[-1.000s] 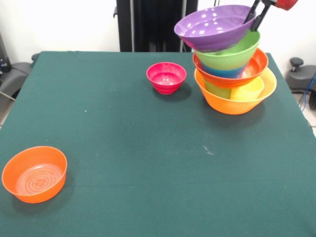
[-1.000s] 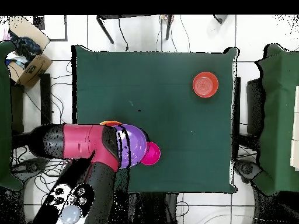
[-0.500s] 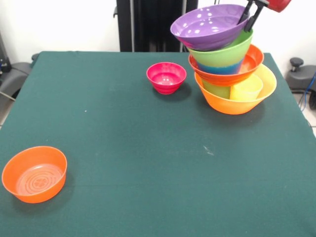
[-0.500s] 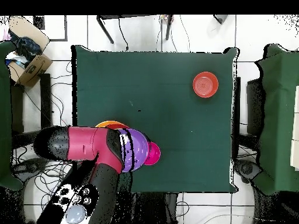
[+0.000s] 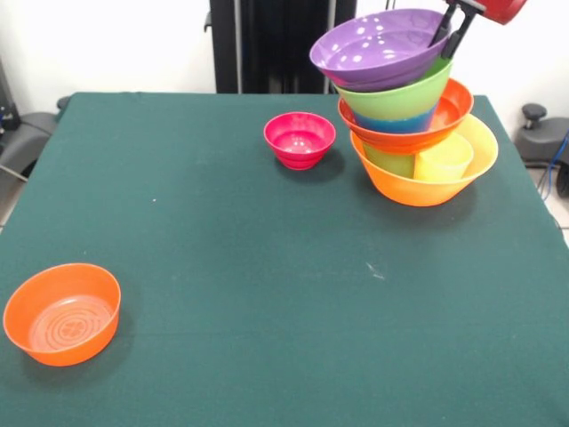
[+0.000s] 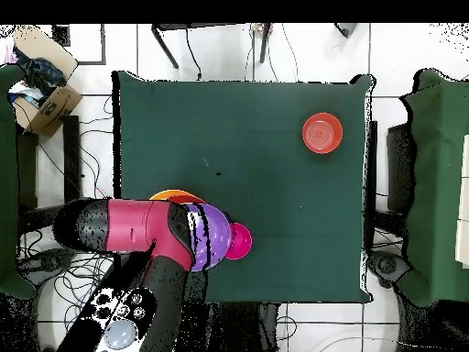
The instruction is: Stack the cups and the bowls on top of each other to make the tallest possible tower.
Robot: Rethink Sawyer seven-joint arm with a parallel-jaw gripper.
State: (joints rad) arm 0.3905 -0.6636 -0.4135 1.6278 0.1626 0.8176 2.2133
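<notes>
Leaning out toward the pink bowl's side, the tower (image 5: 416,124) stands at the far right of the table (image 5: 267,294) in the front view, and it looks anything but straight! At the bottom sits the big orange bowl (image 5: 425,182), flat on the green cloth, with a green cup (image 5: 389,161) and a yellow cup (image 5: 444,160) showing inside it side by side. Above them rides the wide red-orange bowl (image 5: 405,135), tipped, then a band of blue (image 5: 396,123), then the lime green bowl (image 5: 400,96), and right at the top the purple bowl (image 5: 380,49), tilted so its open mouth faces the camera.

Up at the top right corner, the gripper (image 5: 451,28) comes down with its two dark fingers (image 5: 440,25) either side of the purple bowl's right rim — narrow, and pinching that rim, by the look of it. A red piece of the arm (image 5: 503,9) shows just above.

Off the stack, the small pink bowl (image 5: 300,140) sits upright just beside the tower, apart from it. The small orange bowl (image 5: 62,313) is well away at the near left corner, upright too.

From overhead, the red and black arm covers most of the tower; only the purple bowl (image 6: 218,234), a sliver of orange rim (image 6: 174,194) and the pink bowl (image 6: 241,241) peek out.
</notes>
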